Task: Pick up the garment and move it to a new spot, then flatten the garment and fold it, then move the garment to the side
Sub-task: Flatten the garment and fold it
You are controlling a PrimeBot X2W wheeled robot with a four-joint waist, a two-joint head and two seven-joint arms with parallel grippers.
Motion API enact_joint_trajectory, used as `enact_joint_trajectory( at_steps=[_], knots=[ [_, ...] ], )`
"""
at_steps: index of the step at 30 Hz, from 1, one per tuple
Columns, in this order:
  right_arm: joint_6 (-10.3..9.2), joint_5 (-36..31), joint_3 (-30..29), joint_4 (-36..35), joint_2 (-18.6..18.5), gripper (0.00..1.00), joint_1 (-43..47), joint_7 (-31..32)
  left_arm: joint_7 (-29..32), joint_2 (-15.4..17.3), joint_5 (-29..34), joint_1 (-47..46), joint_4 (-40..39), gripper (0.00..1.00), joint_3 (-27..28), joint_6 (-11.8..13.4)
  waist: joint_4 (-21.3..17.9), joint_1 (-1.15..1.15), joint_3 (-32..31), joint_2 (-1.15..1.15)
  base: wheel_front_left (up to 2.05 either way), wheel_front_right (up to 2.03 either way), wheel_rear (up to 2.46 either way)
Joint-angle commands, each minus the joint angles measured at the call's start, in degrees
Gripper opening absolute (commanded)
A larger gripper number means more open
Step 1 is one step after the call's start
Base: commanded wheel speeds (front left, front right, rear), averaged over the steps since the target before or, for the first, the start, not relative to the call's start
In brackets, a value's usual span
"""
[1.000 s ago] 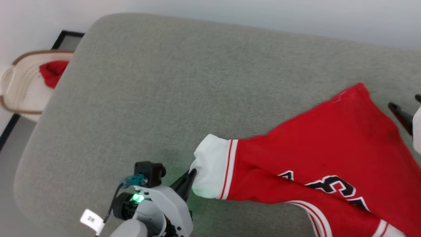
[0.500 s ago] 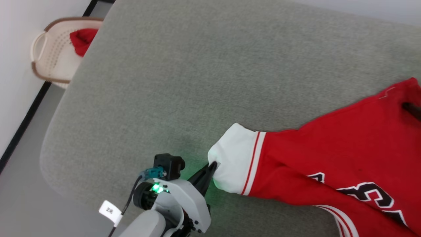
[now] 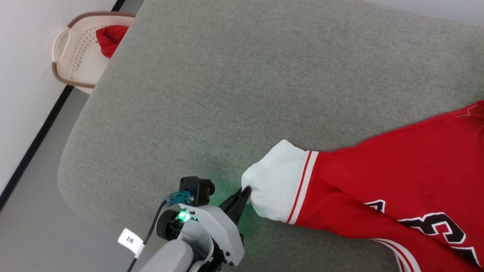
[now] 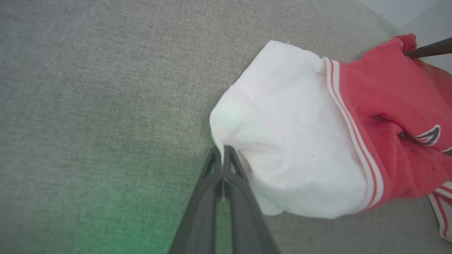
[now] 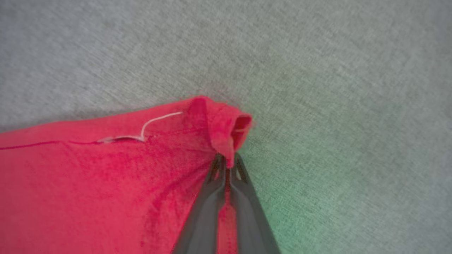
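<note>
Holds the garment (image 3: 397, 177) at two points, drawn out low over the right part of a grey padded surface (image 3: 211, 94) in the head view. With the left jaws, pressed flat together, pinches the cuff edge of the white sleeve (image 3: 278, 185); in the left wrist view, shows a sliver of white cloth caught between the dark fingertips (image 4: 236, 183), with the sleeve bulging out to their right. Past the sleeve, carries red-white striped trim (image 4: 353, 130), then red body cloth with part of the black, white-edged lettering (image 3: 435, 226) running toward the lower right edge of the head view. With the right jaws, closed almost fully, grips a rolled red corner (image 5: 229, 130) of the garment, a fold of red cloth wedged between the tips in the right wrist view; just beside that corner, trails a loose white thread (image 5: 162, 117) along the seam. Lies with the sleeve and lower body against the grey padding, creases pulled through the red cloth near both grips. Throws a green glow from the left wrist onto the padding next to the sleeve. Off the surface's far left corner, by the white wall, leaves a cream perforated basket (image 3: 81, 56) with a brown rim, holding a plain red cloth (image 3: 109, 37), well apart from the garment.
</note>
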Motion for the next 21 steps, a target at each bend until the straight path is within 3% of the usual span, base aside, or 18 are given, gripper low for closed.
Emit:
enact_joint_trajectory(
  at_steps=[1,9,21],
  knots=[
    [-0.07,-0.17,1.32,2.78,0.7,0.0,1.81,1.18,0.13,0.39,-0.4,-0.49,0.31,0.0,0.24,0.11,-0.71,0.0,-0.64,0.0,0.0,0.0,0.0],
    [-0.06,-0.74,0.45,4.61,3.62,0.0,-3.07,-0.98,5.39,3.39,-1.63,-2.84,-1.04,0.0,0.65,-0.23,-3.72,0.0,-3.85,0.0,0.0,0.0,0.0],
    [-0.06,-0.18,1.71,1.6,6.29,0.0,-7.21,-8.25,21.36,12.98,-3.14,-16.47,-5.07,0.0,2.82,-2.43,-10.55,0.0,-12.6,0.0,0.0,0.0,0.0]
  ],
)
